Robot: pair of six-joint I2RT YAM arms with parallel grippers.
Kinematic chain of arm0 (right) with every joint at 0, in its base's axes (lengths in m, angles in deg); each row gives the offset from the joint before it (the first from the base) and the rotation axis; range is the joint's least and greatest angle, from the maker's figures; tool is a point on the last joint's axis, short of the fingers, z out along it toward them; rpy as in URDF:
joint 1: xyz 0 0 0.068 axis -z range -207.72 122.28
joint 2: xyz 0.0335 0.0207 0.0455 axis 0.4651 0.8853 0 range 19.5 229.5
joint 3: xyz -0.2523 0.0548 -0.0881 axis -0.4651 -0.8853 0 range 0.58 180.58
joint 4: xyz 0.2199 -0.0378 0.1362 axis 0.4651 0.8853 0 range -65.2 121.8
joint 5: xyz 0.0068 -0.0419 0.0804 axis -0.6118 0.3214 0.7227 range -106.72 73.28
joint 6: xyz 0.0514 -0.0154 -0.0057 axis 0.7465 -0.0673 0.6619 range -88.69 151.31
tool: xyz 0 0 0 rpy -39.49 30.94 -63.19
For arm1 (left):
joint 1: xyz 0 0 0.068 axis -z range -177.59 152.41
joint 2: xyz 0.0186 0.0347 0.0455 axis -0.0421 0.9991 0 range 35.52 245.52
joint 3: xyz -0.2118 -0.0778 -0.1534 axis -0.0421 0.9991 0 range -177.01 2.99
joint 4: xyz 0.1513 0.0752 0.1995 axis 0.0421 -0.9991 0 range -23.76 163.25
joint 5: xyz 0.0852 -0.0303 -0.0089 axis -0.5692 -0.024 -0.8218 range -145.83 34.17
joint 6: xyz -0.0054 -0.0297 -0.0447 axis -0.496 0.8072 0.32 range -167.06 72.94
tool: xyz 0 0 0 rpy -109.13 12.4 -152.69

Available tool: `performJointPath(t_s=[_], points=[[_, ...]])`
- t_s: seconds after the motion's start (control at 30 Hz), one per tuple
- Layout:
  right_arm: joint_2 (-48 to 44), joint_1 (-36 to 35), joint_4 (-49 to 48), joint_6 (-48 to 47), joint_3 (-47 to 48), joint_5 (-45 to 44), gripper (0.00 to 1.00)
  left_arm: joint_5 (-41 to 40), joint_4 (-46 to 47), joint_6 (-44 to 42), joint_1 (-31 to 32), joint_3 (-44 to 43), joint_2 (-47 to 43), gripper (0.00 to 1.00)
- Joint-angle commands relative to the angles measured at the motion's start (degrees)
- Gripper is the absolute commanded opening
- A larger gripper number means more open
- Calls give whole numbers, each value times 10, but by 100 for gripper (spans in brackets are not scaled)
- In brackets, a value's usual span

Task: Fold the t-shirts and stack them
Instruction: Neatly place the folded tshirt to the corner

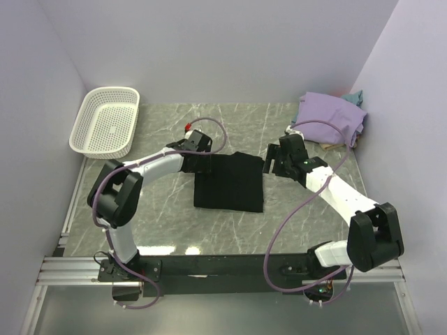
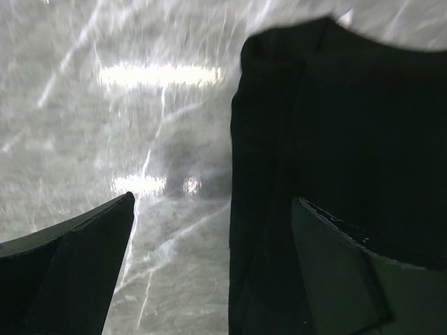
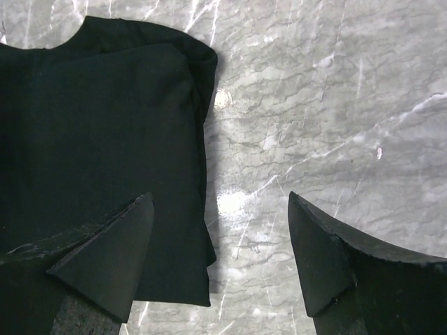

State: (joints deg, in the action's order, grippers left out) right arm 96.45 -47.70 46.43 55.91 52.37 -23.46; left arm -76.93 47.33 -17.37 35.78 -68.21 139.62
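The black t-shirt (image 1: 230,183) between the left pincer (image 1: 201,163) and the right pincer (image 1: 269,163) is soft, dull cloth. The table (image 1: 167,223) under them is smooth and shiny, like grey stone.

Folded shirt (image 1: 230,185) ctr table (image 1: 160,230); shirt pile (image 1: 332,115) far-R corner; basket (image 1: 106,125) far-L corner.

Black t-shirt (image 1: 229,183) folded flat, centre; lavender t-shirt (image 1: 330,115) crumpled far-right; teal t-shirt (image 1: 355,96) behind.

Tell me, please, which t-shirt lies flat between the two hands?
The black cloth t-shirt; the lavender cloth t-shirt and teal cloth one lie heaped far right.
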Motion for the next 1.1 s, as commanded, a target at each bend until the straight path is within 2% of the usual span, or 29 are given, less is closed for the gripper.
performJointPath(t_s=[0.0, 0.2, 0.37, 0.73, 0.87, 1.07], points=[[14, 2, -16, 3, 4, 5, 84, -19, -28, 25, 3, 5, 10, 99], [24, 1, -21, 2, 0, 10, 84, -66, -86, 49, 2, -1, 55, 99], [24, 3, -23, 0, -5, 9, 84, -91, -99, 82, 2, 18, 43, 99], [42, 37, -109, 16, -69, 123, 85, -105, -105, 82, 0, 12, -117, 99], [49, 64, -149, 19, -93, 177, 85, -49, -85, 68, 1, 14, -173, 99], [69, 97, -192, 29, -115, 248, 85, 77, 26, 41, 0, 58, -261, 99]])
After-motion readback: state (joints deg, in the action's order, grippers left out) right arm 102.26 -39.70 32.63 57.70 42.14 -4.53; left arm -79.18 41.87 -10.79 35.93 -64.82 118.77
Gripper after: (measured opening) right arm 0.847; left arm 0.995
